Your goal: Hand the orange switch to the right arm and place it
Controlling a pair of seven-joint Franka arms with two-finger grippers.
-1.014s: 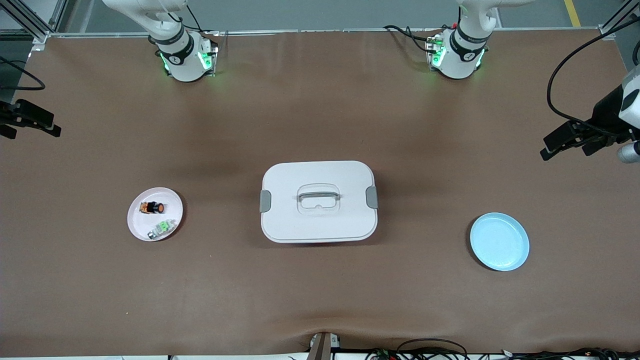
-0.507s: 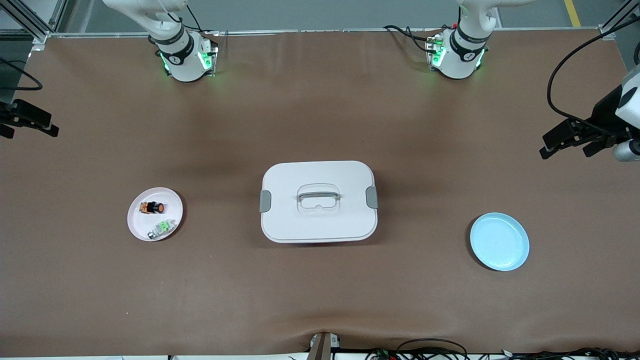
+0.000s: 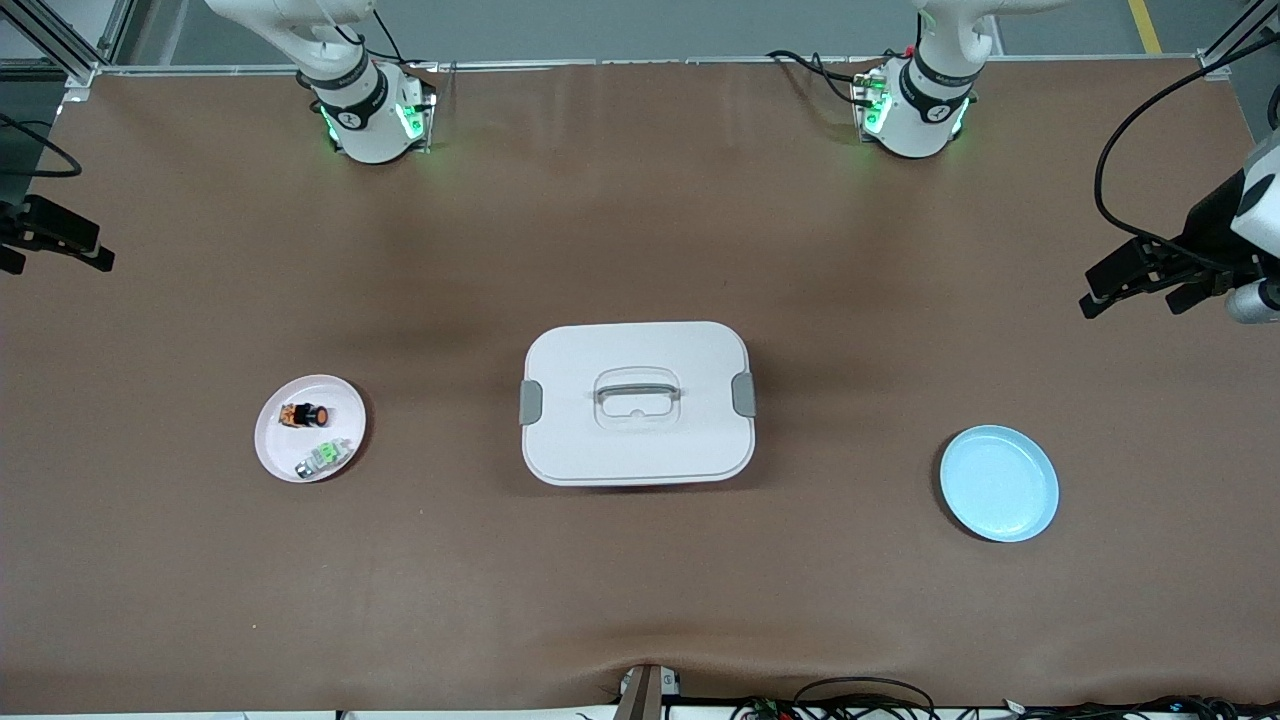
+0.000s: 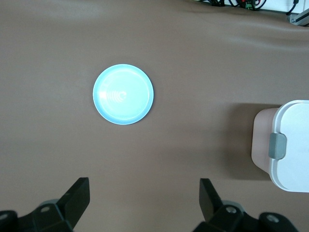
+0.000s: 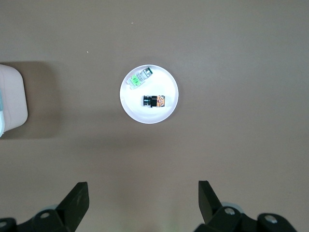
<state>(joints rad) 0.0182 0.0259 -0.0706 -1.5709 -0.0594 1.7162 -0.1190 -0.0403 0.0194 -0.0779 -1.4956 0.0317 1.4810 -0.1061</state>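
The orange switch (image 3: 303,414) (image 5: 154,101) lies on its side on a small pink plate (image 3: 275,450) (image 5: 145,116), toward the right arm's end of the table. A green-and-clear part (image 3: 325,457) (image 5: 137,78) lies beside it on the same plate. My right gripper (image 3: 55,262) (image 5: 143,195) hangs high over bare table at that end, open and holding nothing. High over the table at the left arm's end, my left gripper (image 3: 1135,295) (image 4: 145,193) is open with nothing between its fingers. A light blue plate (image 3: 1000,483) (image 4: 123,94) lies there with nothing on it.
A white lidded box (image 3: 637,400) (image 4: 289,145) (image 5: 9,96) with grey latches and a handle stands in the middle of the table, between the two plates. Both arm bases stand along the table edge farthest from the front camera. Cables lie along the nearest edge.
Both raised grippers have stayed where they were. Nothing on the table has moved, and both grippers remain open.
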